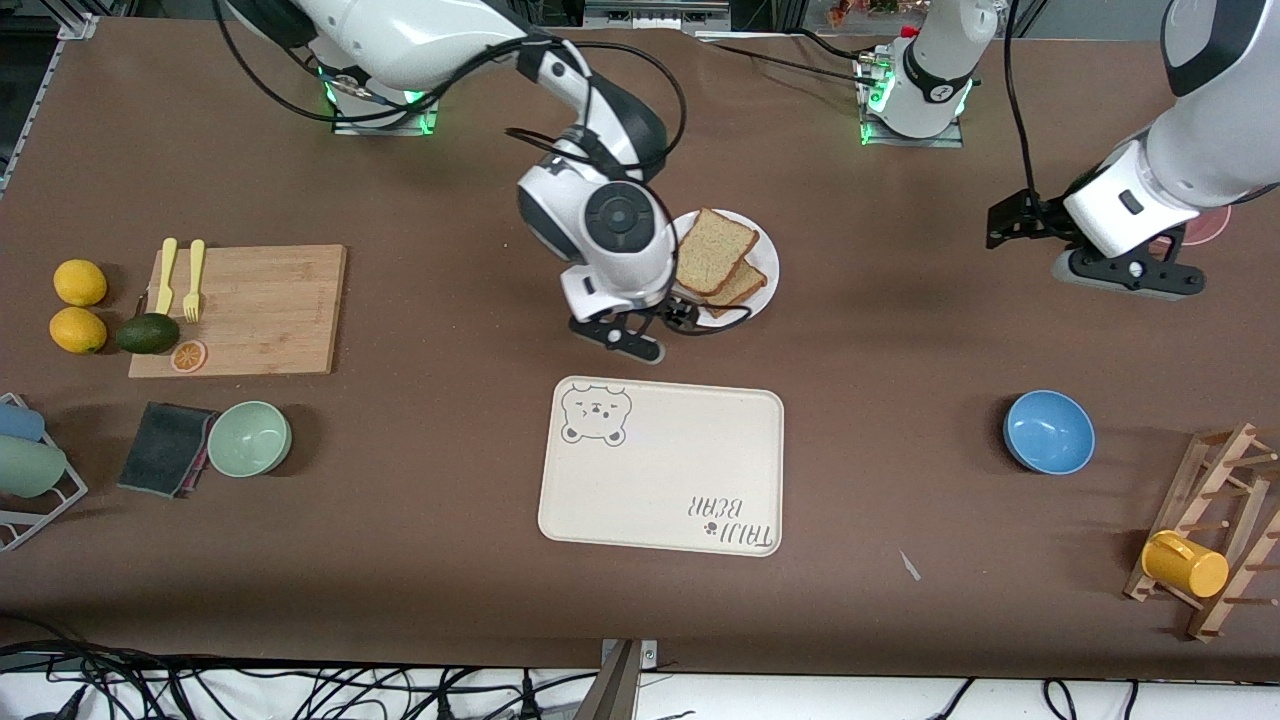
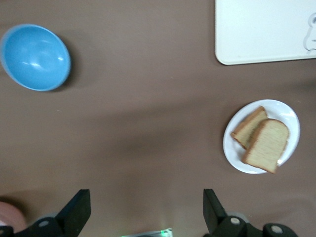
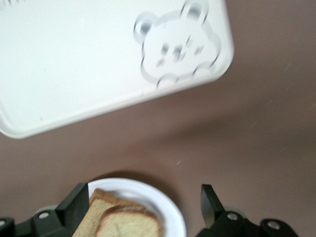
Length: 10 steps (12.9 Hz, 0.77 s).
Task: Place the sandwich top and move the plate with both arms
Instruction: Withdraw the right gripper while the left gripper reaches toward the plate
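The white plate sits mid-table, farther from the front camera than the tray. The sandwich top lies on the plate, partly over a smaller brown slice. My right gripper is open and empty, well above the plate's edge toward the right arm's end. Its wrist view shows the plate and the sandwich top between its fingertips. My left gripper is open and empty, high over the table at the left arm's end. Its wrist view shows the plate and the sandwich top farther off.
The cream bear tray lies nearer the camera than the plate and shows in both wrist views. A blue bowl and a wooden rack with a yellow mug stand toward the left arm's end. A cutting board and green bowl stand toward the right arm's end.
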Tool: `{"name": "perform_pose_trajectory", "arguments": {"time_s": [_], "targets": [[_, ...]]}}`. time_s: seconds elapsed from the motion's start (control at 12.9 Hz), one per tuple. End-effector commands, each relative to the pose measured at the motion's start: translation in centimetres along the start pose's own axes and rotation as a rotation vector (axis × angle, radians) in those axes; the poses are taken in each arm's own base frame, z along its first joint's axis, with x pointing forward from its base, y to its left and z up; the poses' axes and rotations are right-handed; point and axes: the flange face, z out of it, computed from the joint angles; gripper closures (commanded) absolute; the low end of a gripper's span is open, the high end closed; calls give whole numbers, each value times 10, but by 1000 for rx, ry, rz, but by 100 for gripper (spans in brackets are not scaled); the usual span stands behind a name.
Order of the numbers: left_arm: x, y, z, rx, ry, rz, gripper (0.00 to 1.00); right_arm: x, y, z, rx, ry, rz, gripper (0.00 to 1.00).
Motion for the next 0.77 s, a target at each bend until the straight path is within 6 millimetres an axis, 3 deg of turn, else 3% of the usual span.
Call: {"name": "perform_pose_trajectory", "arguments": {"time_s": [0.0,0.31,0.54,0.7], "targets": [[8,-3,16,-106,-60,-19,0,52,53,-53,-33,4,-64,0],[35,8,77,-306,-170,-53,0,106,118,-113,-30,25,-125,0],[43,12,125,-445,-231,-103,0,120,145,-142,-29,37,-149,0],[40,19,158,-507,-237,-149,0,131,186,-179,-50,64,-225,0]]}}
